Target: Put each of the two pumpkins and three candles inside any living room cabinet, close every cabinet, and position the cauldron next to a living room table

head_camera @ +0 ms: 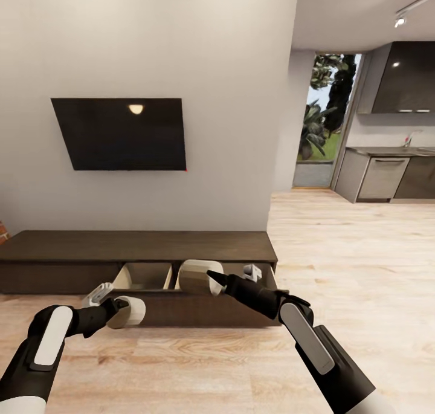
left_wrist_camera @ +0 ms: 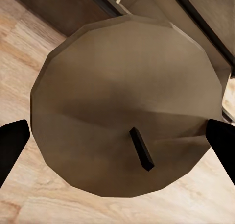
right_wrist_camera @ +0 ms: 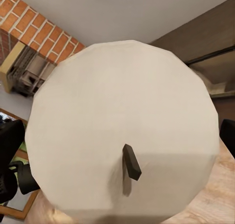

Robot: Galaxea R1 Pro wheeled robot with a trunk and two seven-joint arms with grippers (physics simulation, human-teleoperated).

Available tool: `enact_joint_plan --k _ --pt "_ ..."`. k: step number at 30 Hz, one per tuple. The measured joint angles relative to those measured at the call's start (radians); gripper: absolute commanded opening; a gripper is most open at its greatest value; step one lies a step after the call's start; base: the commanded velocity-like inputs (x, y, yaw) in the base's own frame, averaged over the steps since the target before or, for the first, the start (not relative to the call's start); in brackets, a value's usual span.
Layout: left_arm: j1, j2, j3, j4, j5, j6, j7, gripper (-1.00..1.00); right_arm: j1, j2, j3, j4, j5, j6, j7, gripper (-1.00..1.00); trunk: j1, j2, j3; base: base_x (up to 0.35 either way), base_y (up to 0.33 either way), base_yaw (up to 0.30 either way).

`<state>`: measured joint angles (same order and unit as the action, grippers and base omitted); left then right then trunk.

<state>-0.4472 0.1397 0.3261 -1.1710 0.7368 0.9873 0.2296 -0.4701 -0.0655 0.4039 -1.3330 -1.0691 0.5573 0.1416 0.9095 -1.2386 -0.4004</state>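
With each arm carrying a candle in front of the cabinet [head_camera: 139, 245], the risk lies mostly in the release. The left gripper [head_camera: 124, 310] has its fingers [left_wrist_camera: 12, 145] clamped on a candle [head_camera: 128, 312], held low over the wooden floor [head_camera: 338, 263] just near of the cabinet front, not yet over any drawer. The right gripper [head_camera: 212, 279] has its fingers clamped on a second candle [head_camera: 200, 276], which hangs at the near edge of the open drawers [head_camera: 145, 276], about where two pale compartments meet.

In both wrist views the candle's wick end faces the camera, so each candle lies roughly along the fingers rather than upright. Released that way, the round body would probably roll; if the right one is let go too close to the drawer front or the divider, it may catch the edge and tip out onto the floor. The left candle would land on the floor if released where it is now, so it seems to need carrying farther in first. The two arms are also near one another, and crowding the same opening could knock one candle loose.
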Motion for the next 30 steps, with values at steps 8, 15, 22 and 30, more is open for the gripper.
enact_joint_plan --k 8,15,22,30 --pt "0.0 0.0 -0.003 0.001 0.0 0.0 0.0 -1.0 0.0 0.003 0.0 -0.005 0.01 0.0 0.009 -1.0 -0.031 0.056 0.025 0.0 0.0 0.0" --pt "0.0 0.0 -0.02 0.001 -0.002 0.0 0.001 -1.0 0.0 0.003 0.002 0.004 0.019 0.006 -0.022 -1.0 -0.058 0.105 0.047 0.0 0.0 0.0" --pt "0.0 0.0 -0.071 0.0 -0.006 -0.004 0.009 -1.0 0.0 0.001 -0.001 -0.031 0.037 0.062 -0.552 -1.0 -0.084 0.154 0.069 0.0 0.0 0.0" --pt "0.0 -0.01 -0.255 0.003 -0.015 -0.009 0.099 -1.0 -0.006 0.033 0.027 -0.062 0.014 0.105 -1.032 -1.0 -0.115 0.21 0.094 0.0 0.0 0.0"
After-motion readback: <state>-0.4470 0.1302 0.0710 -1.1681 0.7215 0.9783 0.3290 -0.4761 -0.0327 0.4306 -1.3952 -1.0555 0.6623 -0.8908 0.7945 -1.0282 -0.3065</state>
